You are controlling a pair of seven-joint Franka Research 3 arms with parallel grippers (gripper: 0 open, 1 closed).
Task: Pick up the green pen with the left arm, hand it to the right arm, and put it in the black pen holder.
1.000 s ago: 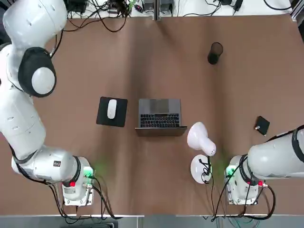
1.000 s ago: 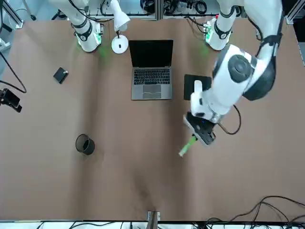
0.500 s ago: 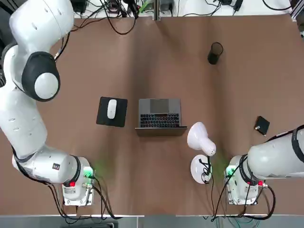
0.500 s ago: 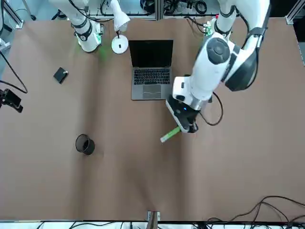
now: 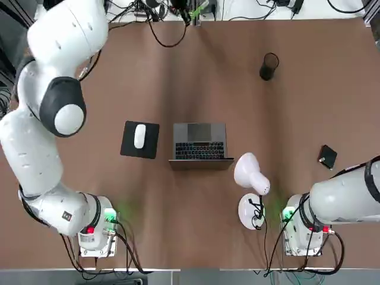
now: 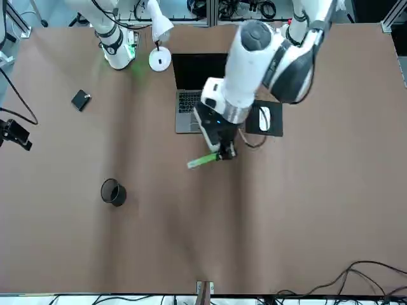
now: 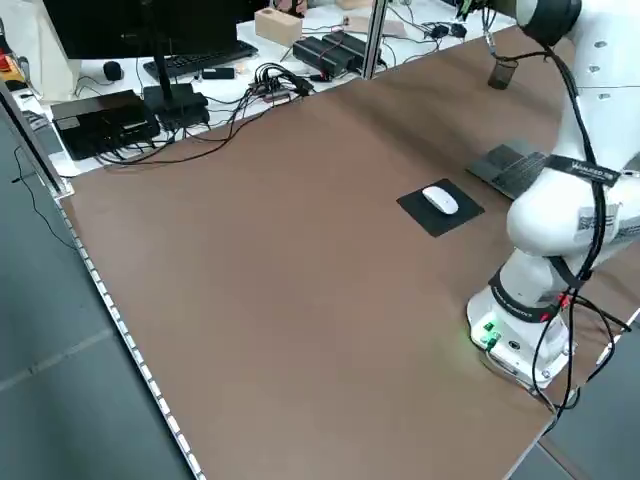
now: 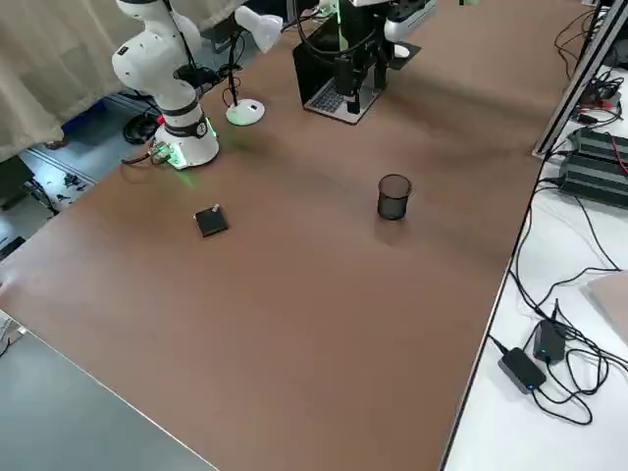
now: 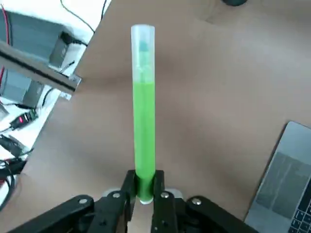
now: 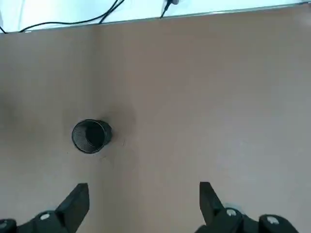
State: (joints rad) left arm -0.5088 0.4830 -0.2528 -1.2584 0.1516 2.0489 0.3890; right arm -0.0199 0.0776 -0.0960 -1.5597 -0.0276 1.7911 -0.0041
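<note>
The green pen (image 6: 202, 161) hangs above the table just in front of the laptop, held by one end so it sticks out sideways. My left gripper (image 6: 222, 151) is shut on it; in the left wrist view the pen (image 9: 144, 107) runs straight out from between the fingertips (image 9: 160, 187). The black pen holder (image 6: 113, 192) stands upright on the robot's right half of the table, well away from the pen. My right gripper (image 10: 143, 204) is open and empty, high above the table, with the pen holder (image 10: 91, 136) below it.
A laptop (image 5: 200, 141) sits mid-table, with a mouse pad and white mouse (image 5: 139, 136) on its left. A white desk lamp (image 5: 252, 178) stands by the right arm's base. A small flat black square (image 5: 327, 157) lies at the right. Cables run along the far edge.
The left arm has carried the green pen towards the robot's right and back towards the laptop, still gripping it. The right arm and the pen holder have not moved.
</note>
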